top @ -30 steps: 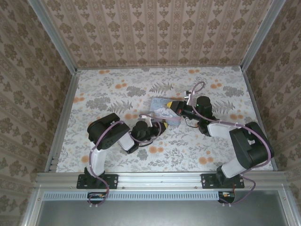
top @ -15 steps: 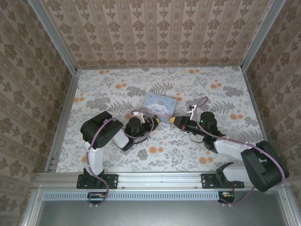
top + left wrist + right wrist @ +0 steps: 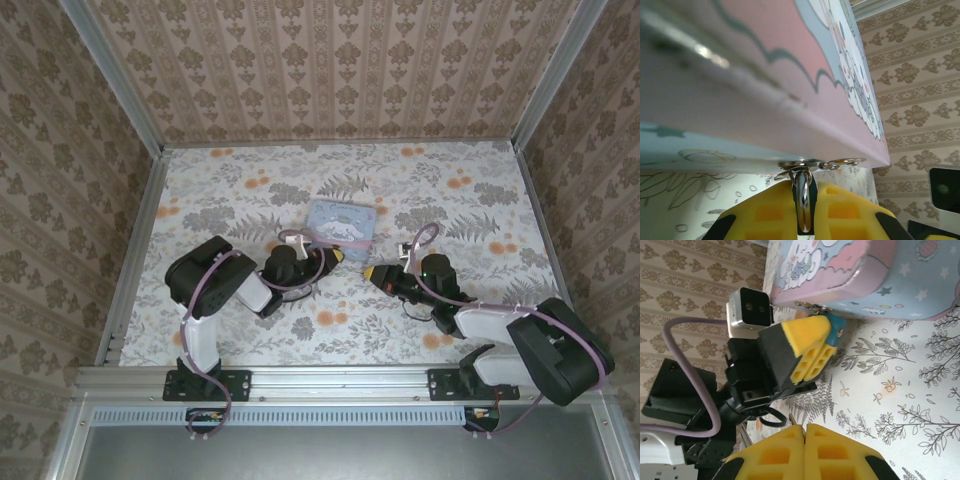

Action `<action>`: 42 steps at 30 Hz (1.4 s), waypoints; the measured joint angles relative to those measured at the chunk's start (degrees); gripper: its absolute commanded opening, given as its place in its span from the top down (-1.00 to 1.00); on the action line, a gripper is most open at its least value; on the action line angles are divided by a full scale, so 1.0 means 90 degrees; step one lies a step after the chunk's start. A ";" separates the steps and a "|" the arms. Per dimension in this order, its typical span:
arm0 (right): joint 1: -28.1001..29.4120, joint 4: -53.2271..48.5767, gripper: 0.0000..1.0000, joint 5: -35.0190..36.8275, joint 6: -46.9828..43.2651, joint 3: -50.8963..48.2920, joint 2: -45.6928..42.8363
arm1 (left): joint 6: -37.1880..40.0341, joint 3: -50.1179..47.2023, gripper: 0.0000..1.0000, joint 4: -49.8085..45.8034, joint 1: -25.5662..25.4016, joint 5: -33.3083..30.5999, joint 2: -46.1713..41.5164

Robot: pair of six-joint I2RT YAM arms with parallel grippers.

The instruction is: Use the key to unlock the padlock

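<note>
The padlock (image 3: 803,200) is a tiny teal block with a silver shackle. Its shackle hooks into the metal clasp (image 3: 800,165) on the pale blue tin (image 3: 765,75). My left gripper (image 3: 804,187) is shut on the padlock, right under the tin's edge. In the right wrist view the teal padlock (image 3: 836,329) shows at the tips of the left gripper (image 3: 810,352), against the tin (image 3: 880,280). My right gripper (image 3: 804,429) is shut on the key (image 3: 792,419), whose thin tip pokes out. It hovers a short way from the padlock. From above, the left gripper (image 3: 325,257) and right gripper (image 3: 375,273) face each other below the tin (image 3: 342,220).
The floral table (image 3: 250,190) is walled by patterned panels on three sides, with aluminium rails at the edges. The left arm's wrist camera (image 3: 750,310) and purple cable (image 3: 675,375) sit close to the right gripper's path.
My right gripper has drawn back from the tin toward the near edge, still holding the key. The tin slid slightly away a second ago. The left gripper has stayed at the tin's near edge.
</note>
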 measured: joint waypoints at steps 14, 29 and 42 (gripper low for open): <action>0.0012 0.0998 1.00 0.0384 0.0379 0.0005 0.1241 | -0.0442 0.0032 1.00 0.0000 -0.0041 0.0194 -0.0299; 0.0095 0.1581 1.00 0.0816 0.0840 0.0141 0.1630 | -0.0539 0.0168 1.00 0.0000 -0.0175 0.0194 -0.0299; 0.0095 0.1685 1.00 0.0984 0.0988 0.0262 0.1858 | -0.0542 0.0168 1.00 0.0000 -0.0214 0.0194 -0.0299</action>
